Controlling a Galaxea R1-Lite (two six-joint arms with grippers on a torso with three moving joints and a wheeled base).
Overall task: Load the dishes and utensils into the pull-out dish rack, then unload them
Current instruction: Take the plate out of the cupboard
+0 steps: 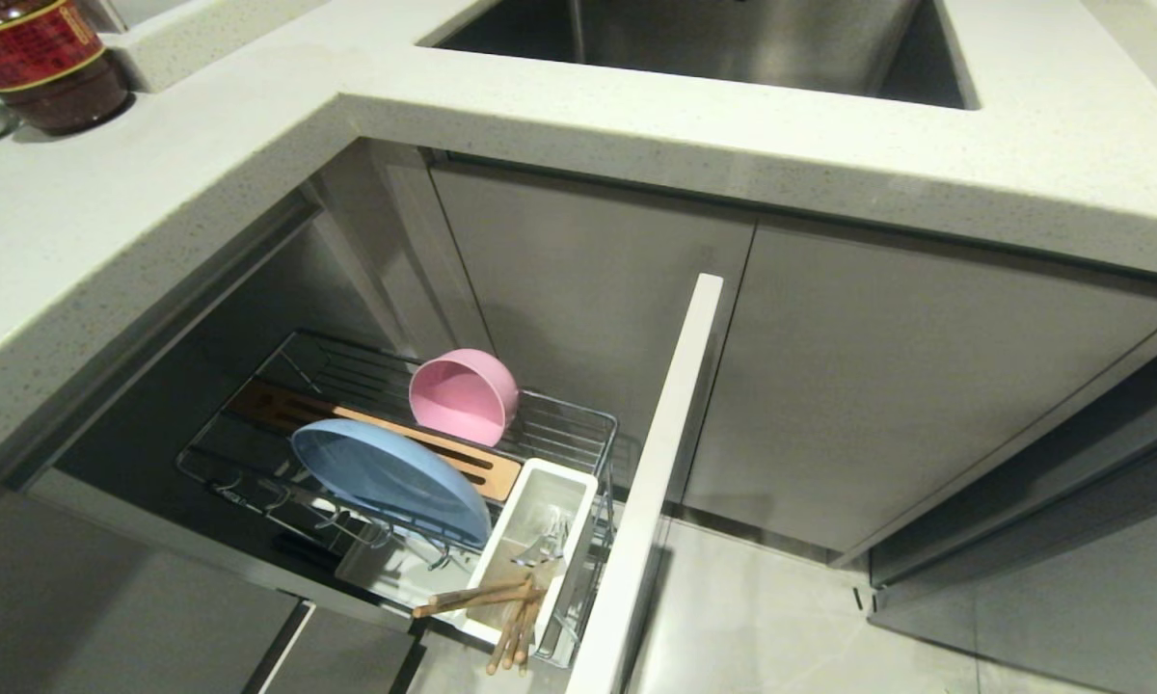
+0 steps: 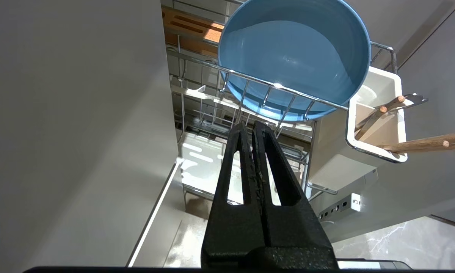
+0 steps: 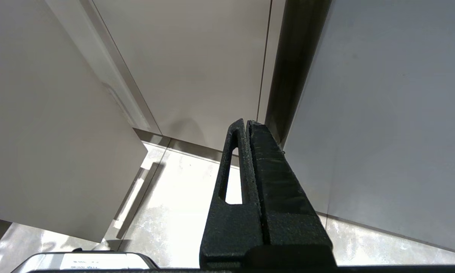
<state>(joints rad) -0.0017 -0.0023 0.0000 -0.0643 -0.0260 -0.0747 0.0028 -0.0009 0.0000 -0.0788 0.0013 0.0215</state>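
Note:
The pull-out dish rack (image 1: 578, 424) stands drawn out below the counter, its white front panel (image 1: 658, 463) edge-on at the right. A light-blue plate (image 1: 386, 477) leans in the pegs and a pink bowl (image 1: 465, 395) lies on its side behind it. Wooden chopsticks (image 1: 501, 607) and a silver fork (image 1: 545, 545) stick out of the white utensil cup (image 1: 530, 525). In the left wrist view the plate (image 2: 294, 57), cup (image 2: 375, 129) and chopsticks (image 2: 424, 142) sit ahead of my left gripper (image 2: 252, 127), which is shut and empty, low beside the rack. My right gripper (image 3: 246, 123) is shut, empty, facing cabinet doors.
A steel sink (image 1: 713, 39) is set in the pale countertop (image 1: 154, 193) above the rack. A red-lidded jar (image 1: 48, 63) stands at the counter's far left. Grey cabinet doors (image 1: 906, 386) close off the right, with tiled floor (image 1: 781, 617) below.

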